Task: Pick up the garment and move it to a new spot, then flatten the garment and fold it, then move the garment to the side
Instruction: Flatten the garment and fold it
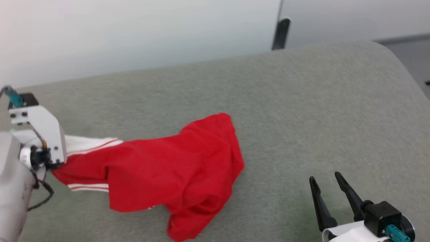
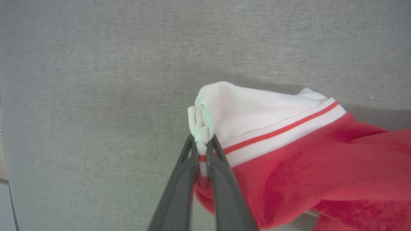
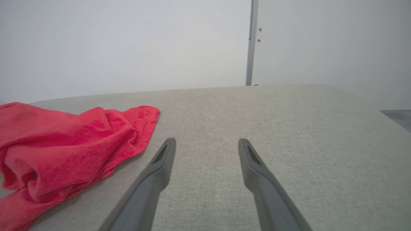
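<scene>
**Far left**
- Left arm: pale wrist bracket (image 1: 40,131) w/ teal connector (image 1: 13,95) on top, black cable below.
- Left gripper (image 2: 201,142): clenched on garment. In the left wrist view, dark fingers (image 2: 179,192) pinched almost together on a bunched bit of white sleeve (image 2: 257,109). Cloth puffs out past the tips. Red stripe of trim caught between the fingers.

**Centre-left to centre**
- Garment (image 1: 168,164): red T-shirt, white short sleeve (image 1: 87,144), red-white stripe trim.
- Crumpled, not flat, not folded. Sleeve end held at left gripper, w/ shadow on the cloth-covered top beyond it.
- Red body trails rightward and lies heaped on the surface, approx. mid-depth, left of centre.
- Lettering and number: not visible in these folds.

**Underneath, full width**
- Padded surface (image 1: 302,101): grey-green woven cover, rounded corner at far right.

**Behind**
- Pale wall (image 1: 134,33).
- Dark upright post (image 1: 281,33), right of centre, at the far edge.

**Lower right**
- Right gripper (image 1: 324,176): released, fingers spread, nothing between them. Tips over bare cover, well apart from garment.
- Teal connector (image 1: 396,232) on its wrist.
- In the right wrist view, red heap (image 3: 64,144) lies left of the gripper (image 3: 207,141). No contact.
</scene>
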